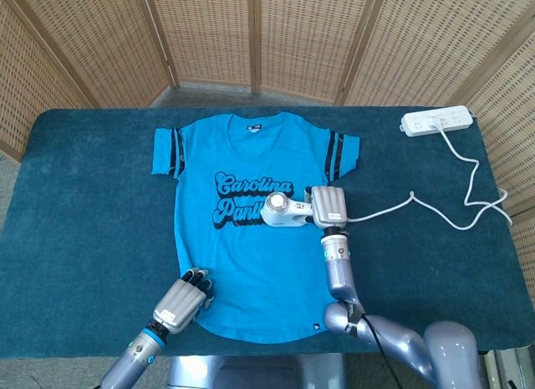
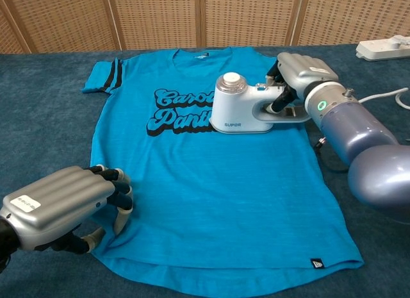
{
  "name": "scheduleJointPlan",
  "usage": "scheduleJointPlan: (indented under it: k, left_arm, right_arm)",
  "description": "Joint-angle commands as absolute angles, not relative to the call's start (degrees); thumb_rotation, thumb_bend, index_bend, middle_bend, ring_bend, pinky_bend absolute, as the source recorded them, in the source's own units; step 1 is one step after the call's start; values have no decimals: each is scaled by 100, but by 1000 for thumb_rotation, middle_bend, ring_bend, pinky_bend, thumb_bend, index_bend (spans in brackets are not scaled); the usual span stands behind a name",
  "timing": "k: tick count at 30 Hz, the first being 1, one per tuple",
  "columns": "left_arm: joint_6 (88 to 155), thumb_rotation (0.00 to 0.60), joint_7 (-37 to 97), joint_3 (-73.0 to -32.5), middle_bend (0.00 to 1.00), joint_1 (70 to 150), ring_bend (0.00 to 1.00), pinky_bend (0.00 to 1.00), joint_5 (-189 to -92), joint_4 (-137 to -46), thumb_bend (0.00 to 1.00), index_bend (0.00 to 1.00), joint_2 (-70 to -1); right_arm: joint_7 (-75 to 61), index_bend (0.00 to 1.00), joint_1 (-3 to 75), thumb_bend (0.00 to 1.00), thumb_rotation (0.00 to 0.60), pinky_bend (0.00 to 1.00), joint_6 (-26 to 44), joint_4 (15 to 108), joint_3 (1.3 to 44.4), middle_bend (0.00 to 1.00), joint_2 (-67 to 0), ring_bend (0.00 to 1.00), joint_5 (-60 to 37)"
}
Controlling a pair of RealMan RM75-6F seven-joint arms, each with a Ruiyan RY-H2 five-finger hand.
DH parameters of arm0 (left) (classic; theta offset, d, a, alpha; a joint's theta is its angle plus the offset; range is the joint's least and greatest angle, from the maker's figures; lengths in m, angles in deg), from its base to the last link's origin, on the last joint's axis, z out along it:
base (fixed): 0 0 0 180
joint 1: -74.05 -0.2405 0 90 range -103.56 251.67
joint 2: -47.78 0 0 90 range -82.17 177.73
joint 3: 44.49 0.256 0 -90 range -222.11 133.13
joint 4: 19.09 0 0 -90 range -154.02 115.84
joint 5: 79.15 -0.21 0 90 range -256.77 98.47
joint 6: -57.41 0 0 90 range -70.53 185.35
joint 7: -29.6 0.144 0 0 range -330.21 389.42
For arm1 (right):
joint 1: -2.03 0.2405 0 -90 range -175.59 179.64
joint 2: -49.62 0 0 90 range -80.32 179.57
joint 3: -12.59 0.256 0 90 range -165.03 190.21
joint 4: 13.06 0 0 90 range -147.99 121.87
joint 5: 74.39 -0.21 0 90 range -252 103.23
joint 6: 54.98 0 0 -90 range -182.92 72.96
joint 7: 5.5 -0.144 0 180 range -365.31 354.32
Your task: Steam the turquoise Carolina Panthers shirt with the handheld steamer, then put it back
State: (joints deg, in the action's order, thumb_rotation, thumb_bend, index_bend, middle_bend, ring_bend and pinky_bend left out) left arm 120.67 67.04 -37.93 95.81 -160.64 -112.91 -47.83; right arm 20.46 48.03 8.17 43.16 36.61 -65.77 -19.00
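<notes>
The turquoise Carolina Panthers shirt (image 1: 251, 230) (image 2: 211, 182) lies flat on the dark blue table, neck toward the far side. My right hand (image 1: 329, 207) (image 2: 301, 74) grips the handle of the white handheld steamer (image 1: 286, 210) (image 2: 240, 109), which rests on the shirt over the end of the black lettering. Its white cord (image 1: 393, 203) runs off to the right. My left hand (image 1: 182, 301) (image 2: 61, 205) presses its curled fingers on the shirt's lower left hem and holds nothing.
A white power strip (image 1: 436, 120) (image 2: 383, 48) sits at the table's far right corner, with the cable looping across the right side. Wicker screens stand behind the table (image 1: 84, 213).
</notes>
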Motion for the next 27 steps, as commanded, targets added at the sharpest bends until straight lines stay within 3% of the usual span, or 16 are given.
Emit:
scheduleJointPlan:
  k: [1,27]
  left_arm:
    - [12071,549,6691,-3787,355,9578,173,166,-16073,-11288,472,662,-4776]
    - [12018,551,6621,-3755,355,9604,173,166,-16189,-11223,472,662,-4813]
  right_arm:
    - [2058,669,4708,364,600,556,885,4505,3567,670,-6508,668,-1846]
    - [1947,669,3820,357,600,553,1560,6271,2707,669,-5979,667,-1253]
